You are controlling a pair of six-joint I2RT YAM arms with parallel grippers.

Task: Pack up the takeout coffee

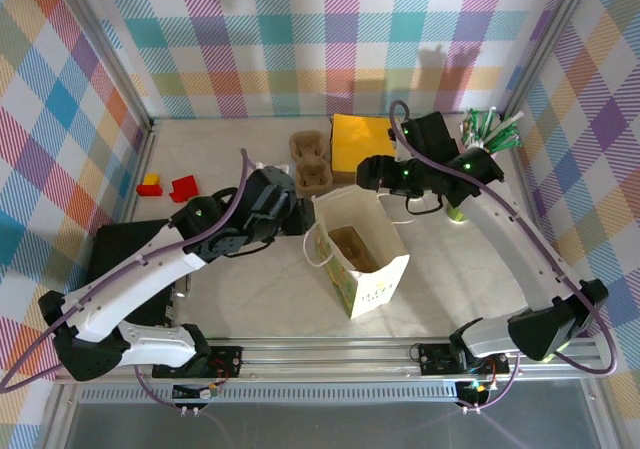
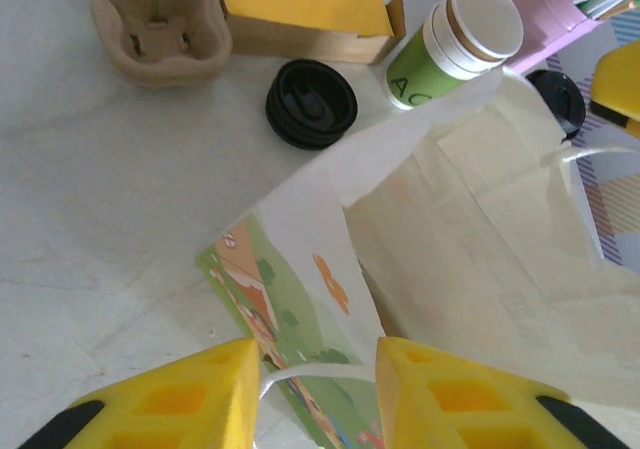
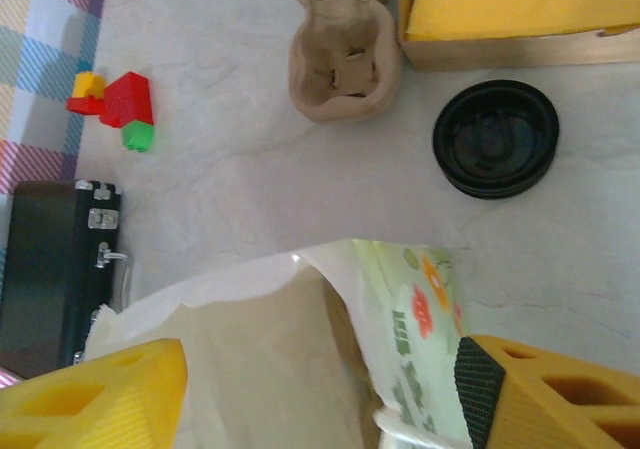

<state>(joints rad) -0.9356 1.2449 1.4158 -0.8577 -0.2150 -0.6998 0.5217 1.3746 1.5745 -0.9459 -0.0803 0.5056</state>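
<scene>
The takeout coffee cup (image 2: 455, 44), cream-white above a green band, stands without a lid behind the bag's far corner. A round black lid (image 2: 311, 102) (image 3: 495, 139) lies on the table beside it. The white paper bag (image 1: 375, 289) stands open mid-table, with something brown at its bottom. My left gripper (image 2: 318, 369) (image 1: 300, 216) is open at the bag's left corner; the white handle strap (image 2: 320, 371) runs loose between its fingers. Over the bag's far rim my right gripper (image 3: 322, 369) (image 1: 372, 174) is open wide, with the rim (image 3: 300, 269) between its fingers.
A cardboard cup carrier (image 3: 345, 59) and a yellow-topped box (image 3: 520, 9) sit behind the bag. A pink cup (image 2: 550, 14) with a second black lid (image 2: 560, 99) stands at the right. Toy bricks (image 3: 115, 104) and a black case (image 3: 55, 269) lie to the left.
</scene>
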